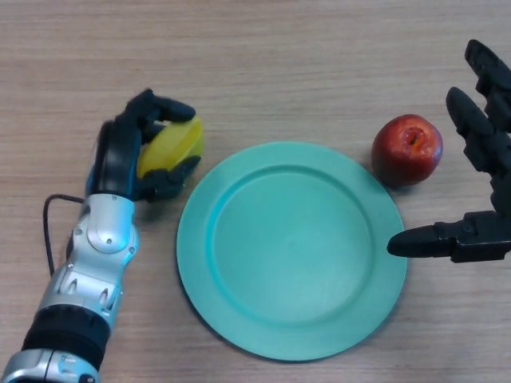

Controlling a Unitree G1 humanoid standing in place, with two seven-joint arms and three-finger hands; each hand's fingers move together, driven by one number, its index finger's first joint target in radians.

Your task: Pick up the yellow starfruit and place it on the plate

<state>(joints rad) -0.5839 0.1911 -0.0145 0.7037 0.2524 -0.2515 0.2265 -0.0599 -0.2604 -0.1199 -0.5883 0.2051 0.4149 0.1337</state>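
At the plate's ten o'clock the left hand point(128, 155) curls fingers and thumb around the yellow starfruit point(170, 148), which sits on the wooden table point(263, 56) just off the rim. The green plate point(291, 250) lies centre. A red apple point(406, 149) rests at its two o'clock. The right hand point(479, 159) hovers spread open at three o'clock

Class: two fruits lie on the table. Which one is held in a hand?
The yellow starfruit, left of the plate: the left hand curls its fingers round it. The red apple sits free, untouched.
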